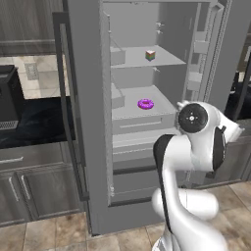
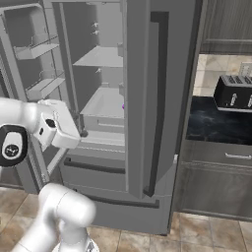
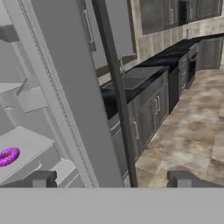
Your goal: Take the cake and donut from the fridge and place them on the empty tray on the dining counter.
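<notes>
The grey fridge (image 1: 88, 122) stands in front of me with both doors, each with a dark bar handle (image 1: 63, 98), swung open. The rainbow-sided cake (image 1: 150, 55) rests on the upper shelf. On the shelf below lies the purple-pink donut (image 1: 145, 104), which the hand view catches at its lower left as the donut (image 3: 8, 155). My gripper (image 3: 111, 179) is open, its tips wide apart with nothing between them, outside the fridge and pointing past an open door's edge (image 3: 74, 96). The tray and dining counter are out of view.
A black toaster (image 2: 234, 93) sits on the black-topped cabinet run (image 2: 216, 123) beside the fridge. Another dark appliance (image 1: 7, 100) stands on the counter on the other side of the fridge. One open door's bins (image 2: 37, 51) hang close to my arm. Tiled floor (image 3: 188, 131) lies open along the cabinets.
</notes>
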Controlling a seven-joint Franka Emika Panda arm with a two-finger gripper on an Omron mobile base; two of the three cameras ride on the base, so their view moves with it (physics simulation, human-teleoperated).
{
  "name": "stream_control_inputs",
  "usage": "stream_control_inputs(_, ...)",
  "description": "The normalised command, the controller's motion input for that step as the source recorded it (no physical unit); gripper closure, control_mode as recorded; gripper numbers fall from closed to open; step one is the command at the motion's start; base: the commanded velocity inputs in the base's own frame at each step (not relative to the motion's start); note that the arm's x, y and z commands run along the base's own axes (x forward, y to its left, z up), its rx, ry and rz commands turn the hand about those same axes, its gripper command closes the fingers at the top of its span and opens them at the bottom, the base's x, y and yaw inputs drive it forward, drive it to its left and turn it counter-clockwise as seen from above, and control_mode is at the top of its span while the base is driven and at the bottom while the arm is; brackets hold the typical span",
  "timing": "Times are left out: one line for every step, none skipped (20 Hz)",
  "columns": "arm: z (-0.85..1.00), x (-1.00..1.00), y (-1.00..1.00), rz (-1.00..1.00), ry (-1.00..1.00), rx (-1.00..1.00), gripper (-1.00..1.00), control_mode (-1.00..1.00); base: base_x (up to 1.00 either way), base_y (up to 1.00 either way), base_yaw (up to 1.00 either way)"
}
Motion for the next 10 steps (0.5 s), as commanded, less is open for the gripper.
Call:
stream_control_inputs(-0.1,0.09,-0.55,0.0,-0.03,0.05,-1.0,-1.0,0.0,0.0,0.0)
stream_control_inputs(-0.09,0.18,-0.51,0.0,0.0,0.06,-1.0,-1.0,0.0,0.0,0.0)
stream_control_inputs(-0.09,0.28,-0.16,0.03,0.0,0.0,-1.0,-1.0,0.0,0.0,0.0)
stream_control_inputs(-0.11,0.29,-0.15,0.05,-0.04,0.0,-1.0,-1.0,0.0,0.0,0.0)
stream_control_inputs(-0.19,0.29,-0.16,0.02,-0.05,0.0,-1.0,-1.0,0.0,0.0,0.0)
stream_control_inputs(-0.29,0.32,0.0,0.0,-0.08,0.0,-1.0,-1.0,0.0,0.0,0.0)
stream_control_inputs(-0.31,0.34,0.0,0.0,-0.09,0.0,-1.0,-1.0,0.0,0.0,0.0)
stream_control_inputs(-0.29,0.32,0.0,0.0,-0.1,-0.01,-1.0,-1.0,0.0,0.0,0.0)
stream_control_inputs(-0.26,0.36,0.0,0.0,-0.1,-0.01,-1.0,-1.0,0.0,0.0,0.0)
stream_control_inputs(-0.25,0.39,0.0,0.0,-0.1,0.0,-1.0,-1.0,0.0,0.0,0.0)
